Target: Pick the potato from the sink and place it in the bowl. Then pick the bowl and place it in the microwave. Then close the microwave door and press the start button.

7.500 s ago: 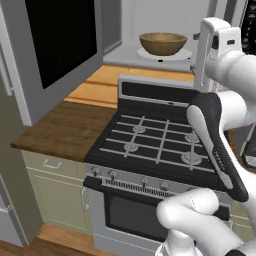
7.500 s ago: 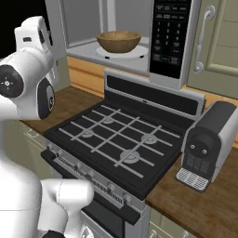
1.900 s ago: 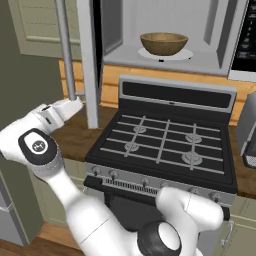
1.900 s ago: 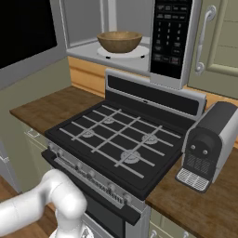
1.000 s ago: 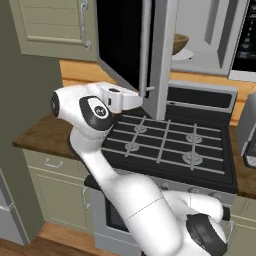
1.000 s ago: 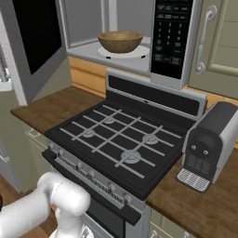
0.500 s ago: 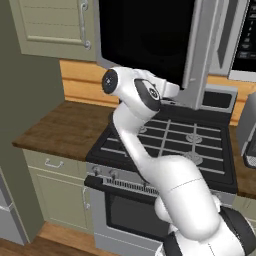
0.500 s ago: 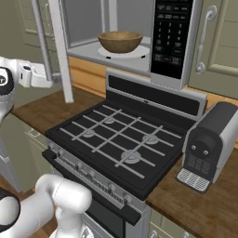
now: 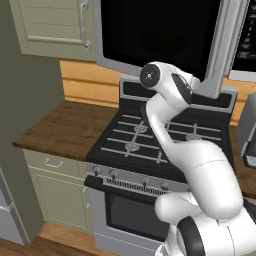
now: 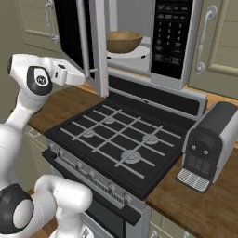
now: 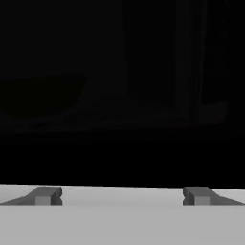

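Note:
The microwave (image 10: 171,37) hangs above the stove, and the wooden bowl (image 10: 123,41) rests on its white turntable plate inside. The microwave door (image 10: 96,46) stands partly ajar, and its glossy black window (image 9: 160,35) spans the top of the left base view. My gripper (image 10: 91,72) presses against the door's outer face near its lower edge. In the hand view the gripper (image 11: 122,196) is open, its two fingertips (image 11: 45,196) set wide apart against the dark glass with nothing between them. The potato and the sink are out of view.
A black gas stove (image 10: 116,135) with an oven lies directly below. A grey coffee machine (image 10: 209,139) stands on the counter to its right. Wooden counter (image 9: 65,127) runs to the left, under pale green cabinets (image 9: 50,25).
The microwave door has swung much further toward shut, and my arm has followed it, sweeping toward the microwave with the hand against the door.

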You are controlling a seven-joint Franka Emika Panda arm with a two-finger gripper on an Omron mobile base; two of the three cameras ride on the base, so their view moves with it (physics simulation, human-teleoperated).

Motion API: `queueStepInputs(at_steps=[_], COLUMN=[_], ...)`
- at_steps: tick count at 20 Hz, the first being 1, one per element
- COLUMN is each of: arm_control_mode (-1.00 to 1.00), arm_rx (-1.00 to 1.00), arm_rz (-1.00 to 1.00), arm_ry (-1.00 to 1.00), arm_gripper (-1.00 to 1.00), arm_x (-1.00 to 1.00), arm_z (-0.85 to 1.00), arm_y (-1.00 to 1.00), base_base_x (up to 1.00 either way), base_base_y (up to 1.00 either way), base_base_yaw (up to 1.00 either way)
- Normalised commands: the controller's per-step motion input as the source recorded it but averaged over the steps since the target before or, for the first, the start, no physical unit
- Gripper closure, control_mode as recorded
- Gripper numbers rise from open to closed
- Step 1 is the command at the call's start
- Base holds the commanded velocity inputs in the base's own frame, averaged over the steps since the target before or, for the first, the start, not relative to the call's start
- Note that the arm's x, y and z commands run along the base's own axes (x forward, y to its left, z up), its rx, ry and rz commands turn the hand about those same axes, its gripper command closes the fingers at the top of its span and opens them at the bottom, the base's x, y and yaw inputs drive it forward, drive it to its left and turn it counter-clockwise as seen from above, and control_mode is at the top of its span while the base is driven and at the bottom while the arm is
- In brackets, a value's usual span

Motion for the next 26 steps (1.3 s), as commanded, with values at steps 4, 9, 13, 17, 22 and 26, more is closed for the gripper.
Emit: queueStepInputs(at_steps=[4, 9, 13, 17, 22, 26], arm_control_mode=[-1.00, -1.00, -1.00, -1.00, -1.00, -1.00], arm_rx=[0.00, 0.01, 0.05, 0.03, 0.01, 0.00], arm_rz=[0.03, 0.06, 0.10, 0.08, 0.05, 0.01], arm_ry=[-0.14, -0.13, -0.14, -0.13, -0.03, 0.00], arm_gripper=[-1.00, -1.00, -1.00, -1.00, -1.00, -1.00], arm_x=[0.80, 0.71, 0.42, 0.48, 0.67, 0.82], arm_z=[0.05, 0.13, 0.20, 0.13, 0.00, -0.01], arm_y=[-0.02, -0.26, -0.47, -0.41, -0.38, -0.23], base_base_x=[0.00, 0.00, 0.00, 0.00, 0.00, 0.00], base_base_y=[0.00, 0.00, 0.00, 0.00, 0.00, 0.00], base_base_yaw=[0.00, 0.00, 0.00, 0.00, 0.00, 0.00])
